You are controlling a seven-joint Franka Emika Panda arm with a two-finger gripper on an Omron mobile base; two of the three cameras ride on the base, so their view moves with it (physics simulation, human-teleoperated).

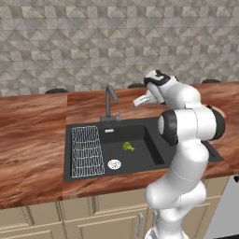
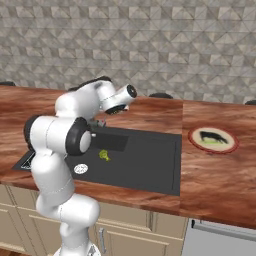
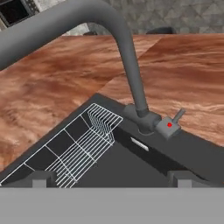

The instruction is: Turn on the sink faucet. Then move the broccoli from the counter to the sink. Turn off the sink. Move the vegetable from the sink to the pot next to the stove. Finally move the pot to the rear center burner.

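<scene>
1. Broccoli (image 1: 128, 146) already down in the sink (image 1: 154, 140), near the drain, so off the worktop (image 1: 32, 135).
2. No water visible from the faucet (image 3: 131, 74); can't tell if on or off.
3. Gripper (image 3: 111, 177) hovering near the faucet handle (image 3: 174, 122), jaws spread wide, pinching nothing.
4. Probably shutting off next; pot and burner steps not yet done.

The sink (image 1: 154, 128) is set into the counter (image 1: 32, 140). The faucet (image 1: 109, 100) stands behind it. In the basin, a wire rack (image 1: 87, 150) lies left and the broccoli (image 1: 128, 146) near the middle, by the drain (image 1: 114, 164). A plate (image 2: 214, 139) rests on the counter to the right.
</scene>
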